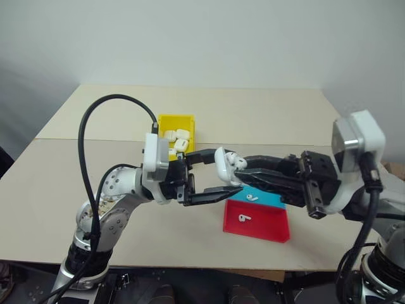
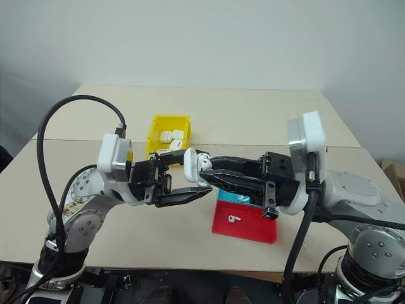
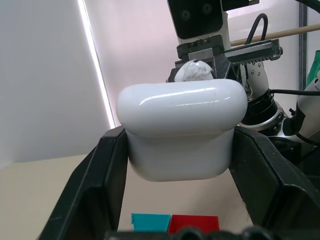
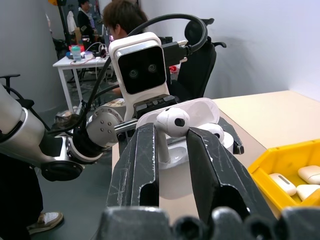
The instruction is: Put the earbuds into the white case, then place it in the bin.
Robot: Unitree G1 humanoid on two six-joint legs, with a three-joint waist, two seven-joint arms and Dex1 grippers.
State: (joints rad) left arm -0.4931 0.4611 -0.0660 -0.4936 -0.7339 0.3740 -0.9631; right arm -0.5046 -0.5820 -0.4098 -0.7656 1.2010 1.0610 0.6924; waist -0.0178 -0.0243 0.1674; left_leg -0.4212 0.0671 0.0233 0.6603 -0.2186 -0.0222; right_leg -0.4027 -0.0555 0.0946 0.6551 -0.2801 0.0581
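Observation:
My left gripper [image 1: 226, 173] is shut on the white case [image 1: 221, 166], holding it in the air above the table with its lid flipped open. In the left wrist view the case [image 3: 182, 130] sits squeezed between the two black fingers [image 3: 107, 170]. My right gripper [image 1: 244, 170] faces it from the right and is shut on one of the earbuds [image 4: 170, 122], whose stem hangs at the case's open mouth. A second earbud [image 4: 215, 131] seems to sit in the case beside it. Two more earbuds [image 1: 252, 197] lie in the tray. The yellow bin [image 1: 166, 119] stands behind the grippers.
The bin holds four white cases [image 1: 182, 133]. A red-and-blue tray [image 1: 266, 229] lies on the table below my right gripper. The beige table [image 1: 253, 114] stretches wide behind the bin. In the right wrist view, people [image 4: 122, 17] sit at desks beyond the table.

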